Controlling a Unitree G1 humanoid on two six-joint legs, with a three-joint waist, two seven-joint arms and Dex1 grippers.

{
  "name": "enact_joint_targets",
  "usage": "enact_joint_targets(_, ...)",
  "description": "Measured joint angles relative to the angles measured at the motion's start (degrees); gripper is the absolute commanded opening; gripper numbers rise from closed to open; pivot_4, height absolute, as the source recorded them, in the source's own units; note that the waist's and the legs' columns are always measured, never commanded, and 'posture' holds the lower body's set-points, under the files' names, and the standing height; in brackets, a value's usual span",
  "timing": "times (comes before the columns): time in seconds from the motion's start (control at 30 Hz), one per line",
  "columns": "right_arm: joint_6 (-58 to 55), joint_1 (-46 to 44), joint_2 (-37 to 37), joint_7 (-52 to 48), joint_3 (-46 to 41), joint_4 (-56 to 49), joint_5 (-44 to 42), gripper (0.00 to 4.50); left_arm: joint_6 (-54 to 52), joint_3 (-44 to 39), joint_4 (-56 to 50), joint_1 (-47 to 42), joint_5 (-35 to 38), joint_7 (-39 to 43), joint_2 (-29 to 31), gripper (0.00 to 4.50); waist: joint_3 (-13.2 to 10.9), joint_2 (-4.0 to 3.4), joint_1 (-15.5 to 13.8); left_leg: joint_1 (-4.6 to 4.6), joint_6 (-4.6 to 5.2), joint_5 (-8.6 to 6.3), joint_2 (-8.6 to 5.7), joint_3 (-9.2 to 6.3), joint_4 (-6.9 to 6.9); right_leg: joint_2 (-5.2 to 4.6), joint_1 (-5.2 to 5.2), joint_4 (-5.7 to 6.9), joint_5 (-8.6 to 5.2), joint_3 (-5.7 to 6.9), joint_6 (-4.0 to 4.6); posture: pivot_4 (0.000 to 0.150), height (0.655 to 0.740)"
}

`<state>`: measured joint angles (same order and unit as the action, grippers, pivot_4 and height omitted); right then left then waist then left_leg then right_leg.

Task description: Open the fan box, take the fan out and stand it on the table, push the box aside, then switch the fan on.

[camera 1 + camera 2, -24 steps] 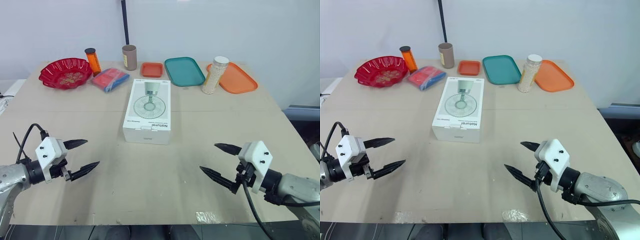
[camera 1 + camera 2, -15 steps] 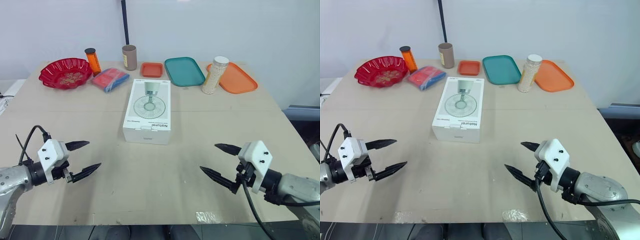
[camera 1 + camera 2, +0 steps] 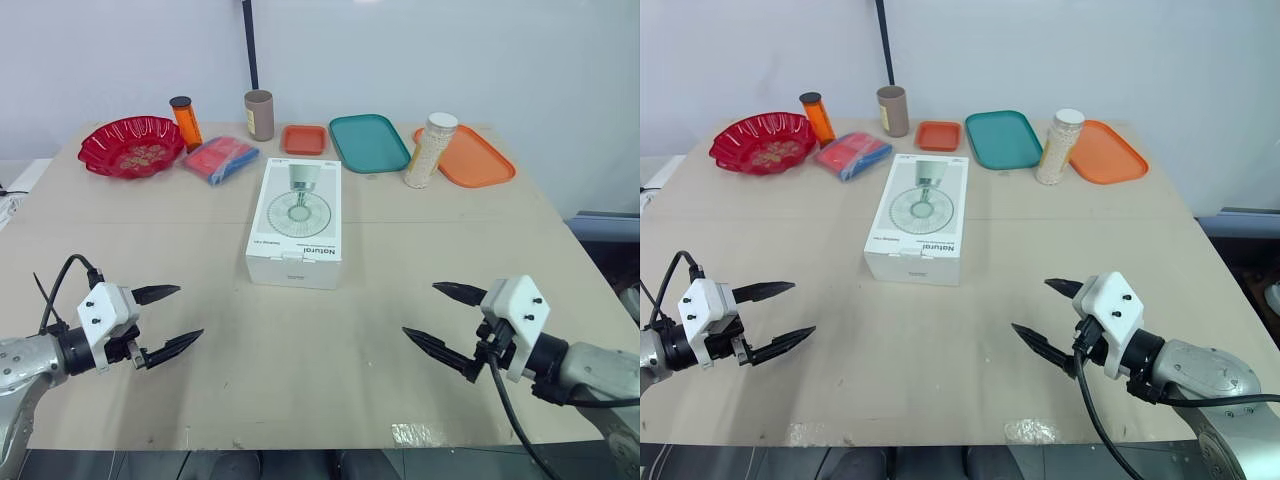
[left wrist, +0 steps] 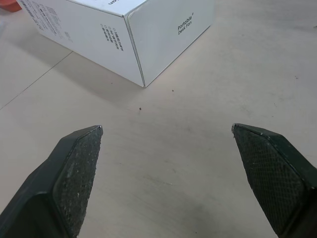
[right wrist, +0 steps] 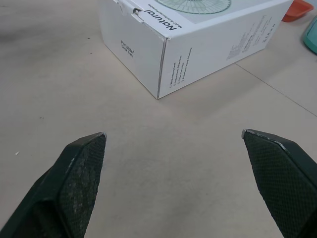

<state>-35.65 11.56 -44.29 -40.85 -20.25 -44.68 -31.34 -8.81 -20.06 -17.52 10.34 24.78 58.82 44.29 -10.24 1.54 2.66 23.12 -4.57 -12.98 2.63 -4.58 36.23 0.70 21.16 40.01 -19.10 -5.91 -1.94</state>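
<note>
The white fan box (image 3: 296, 223) lies flat and closed at the middle of the table, a fan drawing on its lid. Its near corner appears in the left wrist view (image 4: 124, 34) and in the right wrist view (image 5: 168, 44). My left gripper (image 3: 168, 320) hovers open over the near left of the table, well short of the box. My right gripper (image 3: 444, 318) hovers open at the near right, equally far from it. Nothing sits between either pair of fingers.
Along the far edge stand a red bowl (image 3: 131, 146), an orange bottle (image 3: 185, 121), a blue-red packet (image 3: 220, 158), a brown cup (image 3: 259, 114), a small orange tray (image 3: 303, 139), a teal tray (image 3: 369, 142), a white jar (image 3: 431, 150) and an orange tray (image 3: 474, 156).
My left gripper has drifted slightly down and toward me. The right gripper has shifted a touch to the right. The box has not moved.
</note>
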Motion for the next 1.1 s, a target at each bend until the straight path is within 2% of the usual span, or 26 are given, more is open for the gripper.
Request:
enact_joint_targets(0.97, -0.04, 0.53, 0.01, 0.21, 0.02, 0.02, 0.14, 4.5, -0.53, 2.26, 0.0, -2.37, 0.1, -1.99, -0.48, 4.45, 0.01, 0.0, 0.0, -0.01, 0.0, 0.0, 0.0, -0.01, 0.03, 0.0, -0.03, 0.01, 0.0, 0.01, 0.0, 0.15, 0.74)
enact_joint_targets(1.0, -0.04, 0.43, 0.01, 0.37, 0.08, 0.02, 0.14, 4.5, -1.07, 2.26, 0.0, -2.38, 0.32, -2.03, -0.48, 3.9, 0.01, 0.0, 0.0, -0.01, 0.0, 0.0, 0.0, -0.01, 0.03, 0.0, -0.03, 0.01, 0.0, 0.01, 0.0, 0.15, 0.74)
enact_joint_targets(1.03, -0.06, 0.18, 0.01, 0.76, 0.09, 0.02, 0.14, 4.5, -1.6, 2.26, 0.0, -2.46, 0.7, -2.1, -0.48, 3.8, 0.01, 0.0, 0.0, -0.01, 0.0, 0.0, 0.0, -0.01, 0.03, 0.0, -0.03, 0.01, 0.0, 0.02, 0.0, 0.15, 0.74)
enact_joint_targets(1.1, -0.07, 0.04, 0.01, 0.83, 0.16, 0.02, 0.14, 4.5, -2.9, 2.26, -0.08, -3.05, 1.69, -2.3, -0.55, 2.92, 0.01, 0.0, -0.01, -0.01, 0.0, 0.0, 0.0, -0.02, 0.03, 0.0, -0.03, 0.01, 0.0, 0.02, 0.0, 0.15, 0.74)
